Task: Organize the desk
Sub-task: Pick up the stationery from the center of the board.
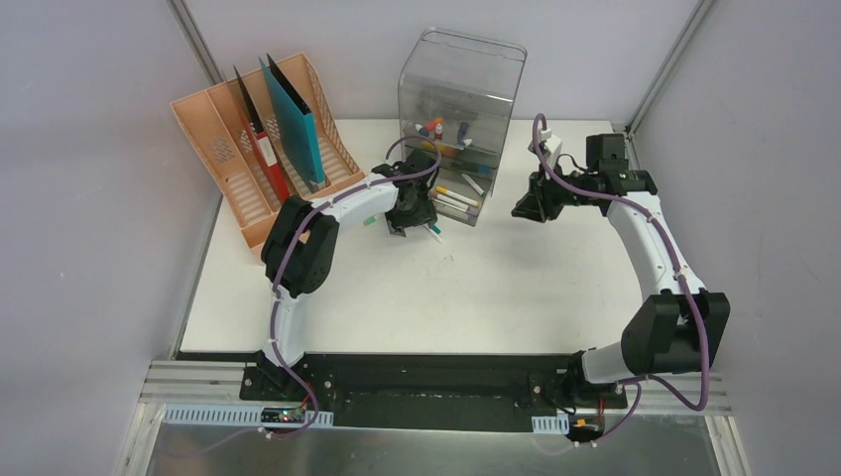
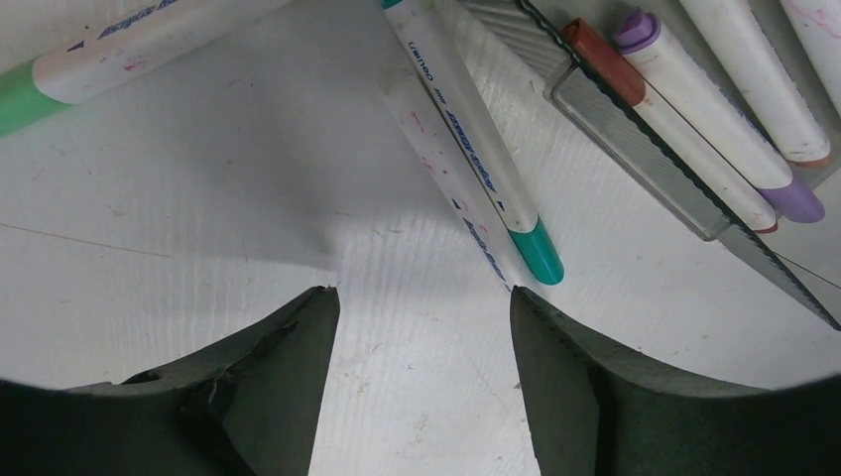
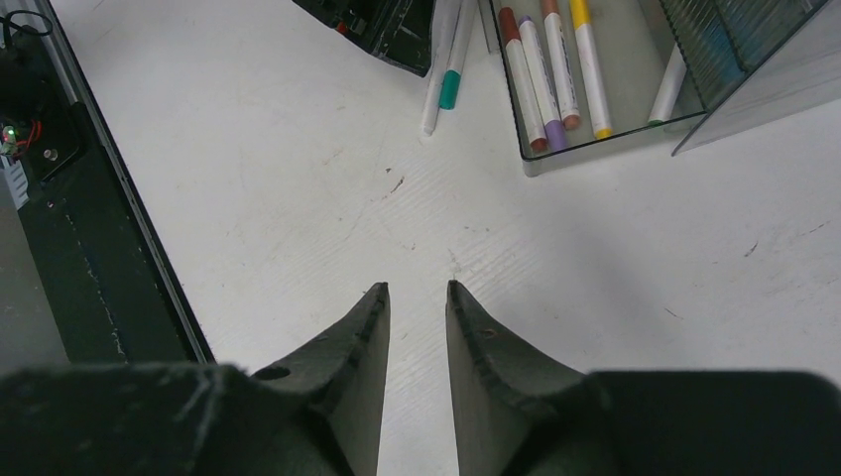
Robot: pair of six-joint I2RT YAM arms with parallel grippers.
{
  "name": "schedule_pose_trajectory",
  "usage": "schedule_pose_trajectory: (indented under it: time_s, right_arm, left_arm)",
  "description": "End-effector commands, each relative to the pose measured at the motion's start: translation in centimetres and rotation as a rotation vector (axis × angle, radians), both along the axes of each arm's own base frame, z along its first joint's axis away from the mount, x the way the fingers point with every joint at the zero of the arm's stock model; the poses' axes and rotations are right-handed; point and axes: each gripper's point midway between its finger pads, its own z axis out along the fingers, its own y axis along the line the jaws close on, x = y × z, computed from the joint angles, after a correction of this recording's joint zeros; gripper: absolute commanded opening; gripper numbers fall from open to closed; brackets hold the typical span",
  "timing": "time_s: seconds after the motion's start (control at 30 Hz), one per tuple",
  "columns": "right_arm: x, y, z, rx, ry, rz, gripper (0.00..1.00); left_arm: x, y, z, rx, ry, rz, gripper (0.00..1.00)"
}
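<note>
White desk (image 1: 417, 288) under grey walls, seen from the top camera; it fills the middle of that frame, with its black front rail along the bottom by the arm bases. At upper left of the frame I see a peach file rack (image 1: 223, 149) holding a red binder (image 1: 266, 149) and a teal folder (image 1: 296, 119) upright. At upper centre stands a clear drawer box (image 1: 461, 89), its drawer (image 3: 605, 134) pulled out toward the bottom of the frame, with markers lying inside.

My left arm (image 1: 342, 208) reaches to just left of that drawer. In its wrist view the left jaws stand wide over bare desk, with nothing between them. A teal-capped marker (image 2: 476, 149) lies beside a white marker (image 2: 446, 188) just above them, the white one's end right by the tip of the right-hand finger; whether they touch I cannot tell. A green-capped marker (image 2: 89, 59) lies at upper left of that view.

My right arm (image 1: 645, 233) hovers at the right of the drawer box. The right jaws show a narrow gap and hold nothing, with only desk below them.
</note>
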Motion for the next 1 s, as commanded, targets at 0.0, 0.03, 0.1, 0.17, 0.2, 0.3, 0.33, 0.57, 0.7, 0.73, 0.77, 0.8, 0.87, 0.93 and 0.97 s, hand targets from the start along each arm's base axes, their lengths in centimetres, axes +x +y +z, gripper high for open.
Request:
schedule_pose_trajectory:
  time_s: [0.0,0.03,0.1,0.17,0.2,0.3,0.33,0.57,0.7,0.73,0.77,0.8,0.87,0.93,0.97]
  right_arm:
    - [0.2,0.4,0.6,0.033,-0.026,0.021,0.30]
    - [0.2,0.5,0.6,0.032,-0.025,0.021,0.30]
    - [0.2,0.5,0.6,0.034,-0.026,0.022,0.30]
    - [0.2,0.5,0.6,0.033,-0.022,0.022,0.30]
    - [0.2,0.5,0.6,0.033,-0.022,0.023,0.30]
    - [0.2,0.5,0.6,0.034,-0.021,0.023,0.29]
    - [0.2,0.5,0.6,0.035,-0.021,0.023,0.29]
    - [0.2,0.5,0.6,0.036,-0.020,0.025,0.29]
    - [0.2,0.5,0.6,0.036,-0.022,0.025,0.29]
    - [0.1,0.5,0.6,0.036,-0.020,0.025,0.29]
    - [0.1,0.5,0.6,0.035,-0.020,0.025,0.29]
    - [0.2,0.5,0.6,0.036,-0.022,0.025,0.29]
    - [0.2,0.5,0.6,0.035,-0.022,0.024,0.29]
    - [0.1,0.5,0.6,0.037,-0.022,0.026,0.29]
    - [0.1,0.6,0.7,0.037,-0.023,0.027,0.29]
  left_arm:
    - [1.4,0.0,0.9,-0.005,-0.036,0.055,0.65]
    - [1.3,0.2,0.8,0.004,-0.032,0.067,0.64]
    - [1.2,0.6,0.5,0.022,-0.024,0.085,0.64]
    - [1.1,0.9,0.1,0.035,-0.018,0.092,0.63]
    - [1.1,0.9,0.0,0.039,-0.017,0.094,0.63]
    - [1.1,1.0,-0.3,0.048,-0.011,0.093,0.61]
    - [1.1,1.0,-0.4,0.050,-0.010,0.092,0.61]
    - [1.1,1.1,-0.5,0.062,-0.010,0.073,0.61]
    - [1.0,1.0,0.3,0.048,-0.023,0.062,0.63]
    - [1.1,0.9,0.6,0.043,-0.029,0.056,0.63]
    - [1.1,0.9,1.0,0.039,-0.037,0.055,0.63]
    - [1.1,1.0,1.2,0.038,-0.044,0.056,0.63]
    - [1.2,0.9,1.7,0.028,-0.064,0.052,0.63]
    - [1.4,0.8,1.9,0.014,-0.077,0.046,0.63]
    - [1.4,0.7,2.0,0.005,-0.082,0.044,0.63]
